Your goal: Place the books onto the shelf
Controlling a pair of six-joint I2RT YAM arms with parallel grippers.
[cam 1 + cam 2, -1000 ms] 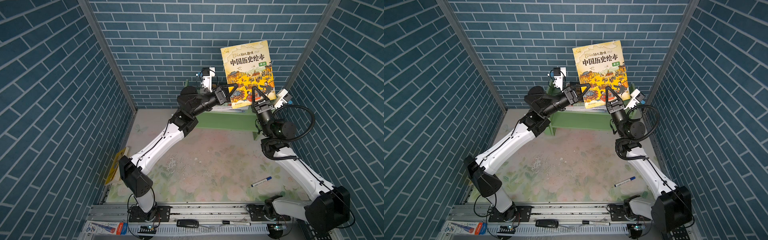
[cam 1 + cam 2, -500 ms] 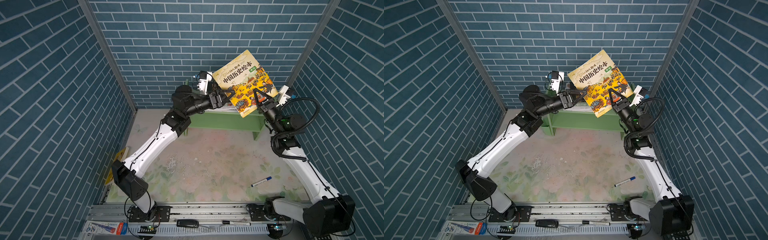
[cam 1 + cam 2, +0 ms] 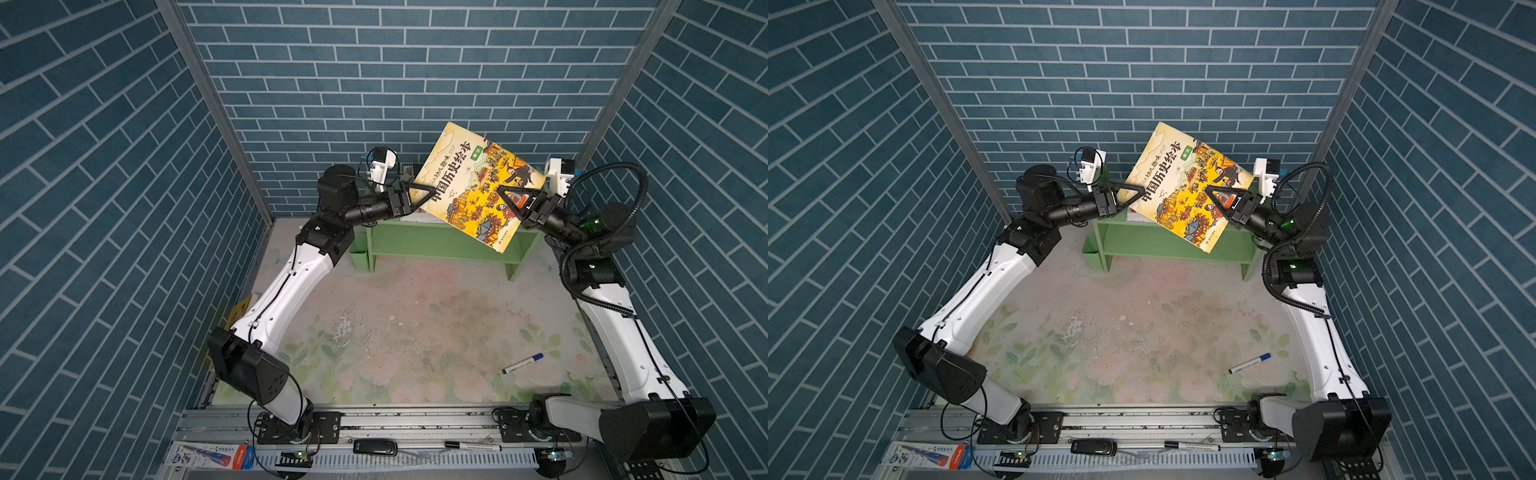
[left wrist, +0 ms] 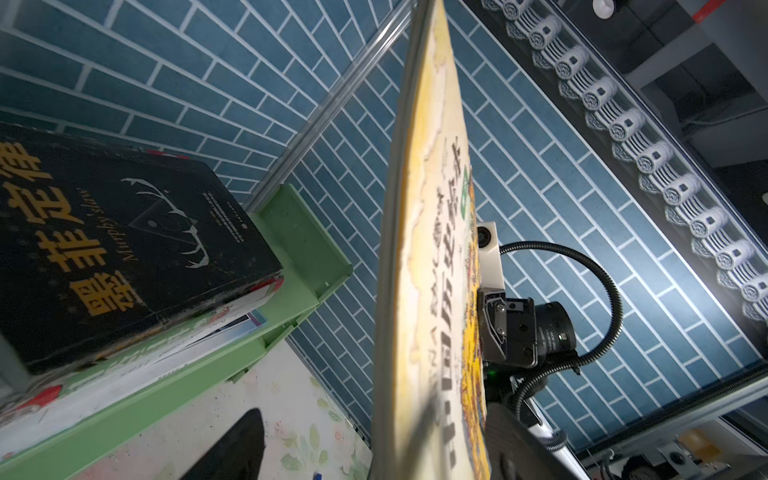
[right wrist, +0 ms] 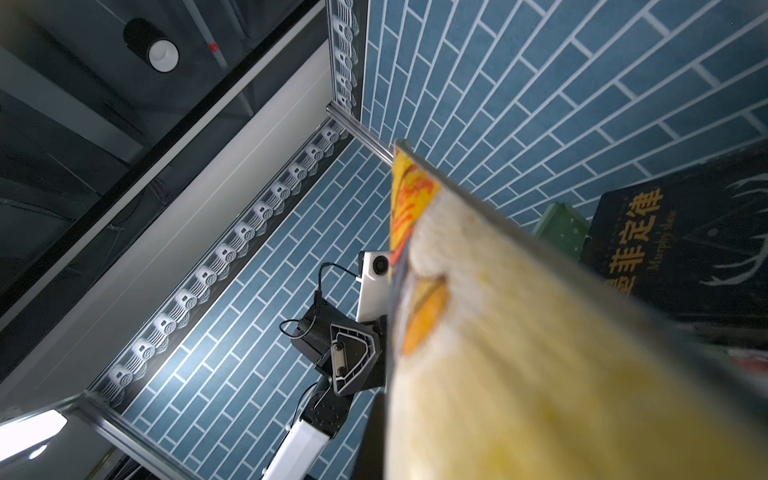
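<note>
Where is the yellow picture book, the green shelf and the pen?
yellow picture book (image 3: 478, 187), in a top view, middle of its cover.
green shelf (image 3: 436, 243), in a top view, its lower tier.
pen (image 3: 522, 364), in a top view, middle of its barrel.

Both arms reaching up and in, elbows bent
Left gripper (image 3: 428, 194) has its jaws spread apart, right gripper (image 3: 505, 197) is pinched tight on the yellow book (image 3: 469, 174), wrists pointing at each other.
</note>
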